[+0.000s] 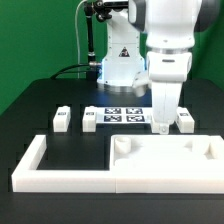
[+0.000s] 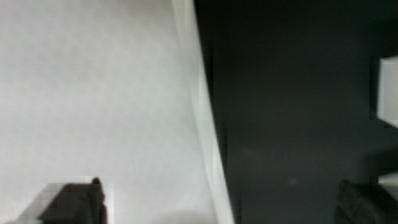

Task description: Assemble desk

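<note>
The white tabletop panel (image 1: pixel 170 160) lies flat at the front, on the exterior view's right. Four short white legs with tag markers stand behind it: two (image 1: pixel 62 118) (image 1: pixel 90 121) on the exterior view's left and two (image 1: pixel 184 121) on the right. My gripper (image 1: pixel 160 118) hangs low over the table just behind the panel, between the marker board and the rightmost leg. In the wrist view my gripper (image 2: pixel 217 205) is open and empty. One dark finger (image 2: pixel 71 204) is over a broad white surface (image 2: pixel 98 100), the other (image 2: pixel 366 198) over black table.
The marker board (image 1: pixel 118 115) lies behind the panel. The long white L-shaped rail (image 1: pixel 45 172) runs along the front on the exterior view's left. The robot base (image 1: pixel 120 65) stands at the back. A white piece (image 2: pixel 388 90) shows at the wrist view's edge.
</note>
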`<state>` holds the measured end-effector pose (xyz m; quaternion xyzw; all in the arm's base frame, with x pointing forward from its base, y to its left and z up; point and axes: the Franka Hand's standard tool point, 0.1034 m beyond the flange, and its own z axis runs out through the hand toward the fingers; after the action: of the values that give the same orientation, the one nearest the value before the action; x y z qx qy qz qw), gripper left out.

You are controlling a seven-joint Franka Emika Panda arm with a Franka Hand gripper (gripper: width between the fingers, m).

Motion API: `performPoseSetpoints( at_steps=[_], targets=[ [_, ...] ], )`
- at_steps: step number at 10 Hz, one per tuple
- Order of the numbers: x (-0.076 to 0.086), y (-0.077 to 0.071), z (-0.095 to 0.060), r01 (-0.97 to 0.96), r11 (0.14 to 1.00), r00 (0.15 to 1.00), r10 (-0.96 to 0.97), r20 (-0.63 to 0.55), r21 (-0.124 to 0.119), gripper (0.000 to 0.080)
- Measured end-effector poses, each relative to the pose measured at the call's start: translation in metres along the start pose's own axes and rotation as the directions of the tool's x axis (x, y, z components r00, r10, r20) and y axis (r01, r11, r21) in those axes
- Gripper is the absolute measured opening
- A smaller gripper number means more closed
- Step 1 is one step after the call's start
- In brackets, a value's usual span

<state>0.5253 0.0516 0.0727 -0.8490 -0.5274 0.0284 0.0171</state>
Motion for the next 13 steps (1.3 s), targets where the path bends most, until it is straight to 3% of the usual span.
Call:
performPoseSetpoints(
  at_steps=[2, 3, 4, 7, 10, 11, 13],
  targets=[
    [0.018, -0.009, -0.006, -0.222, 0.975, 0.975, 0.222, -0.002, -0.006, 0.0649],
    [0.020, -0.016, 0.002, -0.286, 0.958, 0.958, 0.286, -0.004, -0.003, 0.0649],
    [0.017, -0.012, 0.005, -0.273, 0.962, 0.962, 0.273, -0.031, -0.012, 0.0649],
    [0.022, -0.016, 0.007, -0.543, 0.840, 0.839, 0.543, -0.030, 0.006, 0.0649],
    [0.044, -0.046, 0.014, -0.801, 0.597, 0.598, 0.800, 0.041, 0.034, 0.0649],
    [0.052, -0.054, 0.016, -0.816, 0.578, 0.578, 0.814, 0.049, 0.031, 0.0649],
    [0.048, -0.055, 0.020, -0.812, 0.581, 0.583, 0.808, 0.081, 0.050, 0.0649]
  ],
)
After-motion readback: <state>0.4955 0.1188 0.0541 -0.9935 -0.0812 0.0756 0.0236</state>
